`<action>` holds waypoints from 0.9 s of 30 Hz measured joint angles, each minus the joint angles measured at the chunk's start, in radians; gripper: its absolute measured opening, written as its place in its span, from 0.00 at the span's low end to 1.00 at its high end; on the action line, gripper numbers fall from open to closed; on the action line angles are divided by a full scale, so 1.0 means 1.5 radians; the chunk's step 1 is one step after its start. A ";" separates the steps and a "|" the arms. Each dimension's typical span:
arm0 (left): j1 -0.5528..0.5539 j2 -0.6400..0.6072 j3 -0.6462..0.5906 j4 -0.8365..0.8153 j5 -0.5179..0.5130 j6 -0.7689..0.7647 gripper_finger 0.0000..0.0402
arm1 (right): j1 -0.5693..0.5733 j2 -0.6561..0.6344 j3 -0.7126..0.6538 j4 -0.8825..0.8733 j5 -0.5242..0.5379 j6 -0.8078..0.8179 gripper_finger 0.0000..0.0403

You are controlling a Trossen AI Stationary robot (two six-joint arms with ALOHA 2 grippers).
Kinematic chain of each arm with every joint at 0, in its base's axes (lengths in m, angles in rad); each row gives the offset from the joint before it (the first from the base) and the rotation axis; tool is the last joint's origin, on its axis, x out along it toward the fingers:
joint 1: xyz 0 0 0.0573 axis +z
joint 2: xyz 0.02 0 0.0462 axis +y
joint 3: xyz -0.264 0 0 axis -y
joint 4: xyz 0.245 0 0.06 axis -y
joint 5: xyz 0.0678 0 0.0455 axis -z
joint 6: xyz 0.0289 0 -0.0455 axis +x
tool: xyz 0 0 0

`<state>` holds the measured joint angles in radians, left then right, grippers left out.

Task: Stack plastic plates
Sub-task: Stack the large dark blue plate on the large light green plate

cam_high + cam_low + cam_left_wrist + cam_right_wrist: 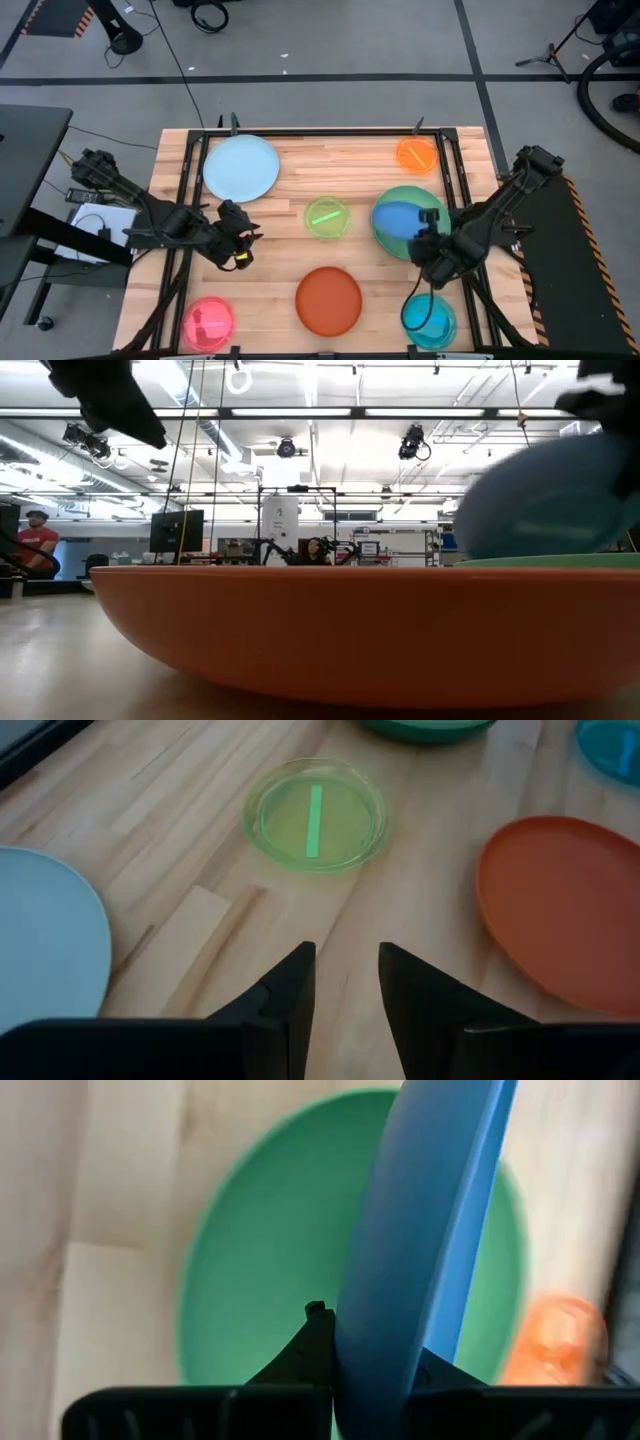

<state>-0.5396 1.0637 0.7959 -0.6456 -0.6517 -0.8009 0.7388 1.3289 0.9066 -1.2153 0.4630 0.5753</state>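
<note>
Seen from overhead, the right pincer (428,238) pinches the rim of a blue plate (403,222) and holds it over a green plate (433,200) at the right of the frame; the right wrist view alone shows the blue plate (425,1240) tilted on edge between the two dark fingers (312,1342), with the green plate (270,1270) flat on the counter below it and an orange blur (555,1342) just beyond. The low view, level with the counter, is filled by the side wall of the red-orange plate (370,630); the lifted blue plate (545,495) hangs blurred at its upper right above a thin green rim (560,560), and people (35,540) stand in the room behind. The left pincer (240,238) hovers at centre left of the overhead frame, and its own wrist view shows its fingers (295,985) slightly spread with nothing between them, pointing toward the small lime plate (317,815), which has a green strip lying in it. Around the wooden counter (280,270) the other plates lie well apart: the light blue plate (241,167) at upper left, the small orange plate (417,154) at upper right, the small pink plate (208,322) at lower left, the red-orange plate (329,300) at bottom centre and the small cyan plate (429,320) at lower right, close to the edge. Bare wood lies open between the lime and red-orange plates
</note>
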 joint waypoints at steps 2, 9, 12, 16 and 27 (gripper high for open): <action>0.010 0.000 -0.003 0.014 0.001 0.000 0.30 | -0.010 0.014 -0.013 0.007 -0.007 -0.023 0.09; 0.031 0.002 -0.003 0.136 0.015 0.072 0.30 | -0.022 0.051 -0.027 -0.030 0.008 -0.039 0.12; 0.031 0.017 -0.003 0.182 0.017 0.106 0.31 | -0.016 0.061 -0.027 -0.029 0.008 -0.036 0.17; 0.029 0.053 -0.003 0.186 0.033 0.121 0.33 | -0.013 0.066 -0.026 -0.035 0.009 -0.019 0.22; 0.053 0.129 -0.003 0.195 0.117 0.105 0.33 | -0.013 0.066 -0.026 -0.060 0.004 -0.016 0.23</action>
<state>-0.4598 1.2565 0.7914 -0.3527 -0.4766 -0.6437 0.7194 1.4284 0.8669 -1.3049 0.4693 0.5518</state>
